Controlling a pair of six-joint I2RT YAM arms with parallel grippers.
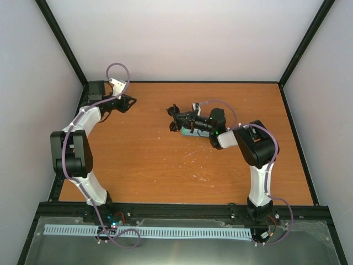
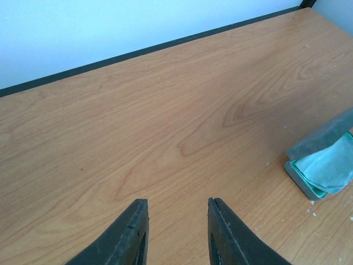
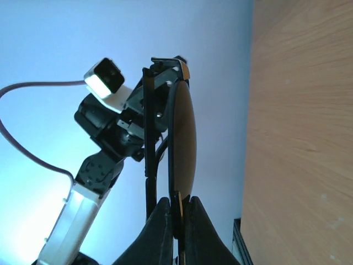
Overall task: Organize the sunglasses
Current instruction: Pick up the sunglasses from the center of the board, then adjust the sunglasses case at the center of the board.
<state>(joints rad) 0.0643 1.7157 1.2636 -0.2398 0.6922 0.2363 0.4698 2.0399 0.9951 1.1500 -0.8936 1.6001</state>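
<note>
**A:** What has the right gripper (image 3: 175, 218) got?

**B:** Its fingers are pinched tight on the bridge of the sunglasses (image 3: 185, 138), held off the table (image 1: 165, 165).

**A:** How should it proceed?

**B:** The open case (image 2: 317, 146) lies at four o'clock. Lower slowly and keep the frame level. The left gripper (image 2: 175, 226) hangs parted, empty.
</note>
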